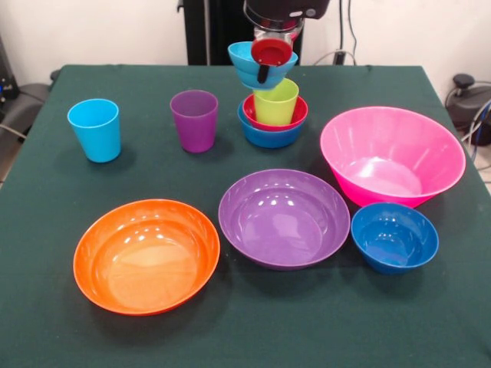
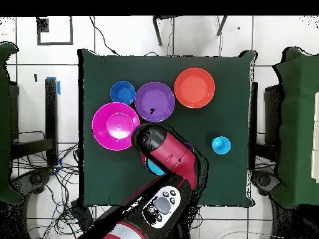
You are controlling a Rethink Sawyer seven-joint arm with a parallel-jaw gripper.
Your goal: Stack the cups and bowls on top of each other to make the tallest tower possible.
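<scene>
Front view: the landmark is the tower (image 1: 273, 115), a stack at the far middle of the green cloth table (image 1: 46, 307) made of a glossy blue plastic bowl (image 1: 268, 136) at the base, a red plastic bowl (image 1: 295, 115) nested in it and a lime green tapered plastic cup (image 1: 276, 102) standing upright in that. Directly above the tower, clear of the cup rim and tilted, hangs a small cyan plastic bowl (image 1: 249, 67), held by the black gripper (image 1: 265, 65), whose one visible finger (image 1: 263, 74) hooks over the bowl's rim; it is closed on that rim, with a round red part of the hand showing just above. Left of the tower stand a purple plastic tumbler (image 1: 194, 120) and, further left, a light blue plastic tumbler (image 1: 94, 129). Right of the tower sits a big deep pink plastic bowl (image 1: 391, 157); nearer the camera lie a wide orange bowl (image 1: 146, 255), a wide purple bowl (image 1: 284, 218) and a small dark blue bowl (image 1: 394, 237). Overhead view: the red arm (image 2: 171, 155) covers the tower; only a sliver of cyan shows beside it. Risk, as judged: the tilted bowl may land off-centre on the narrow cup rim and slide off, or press sideways and topple the cup.
</scene>
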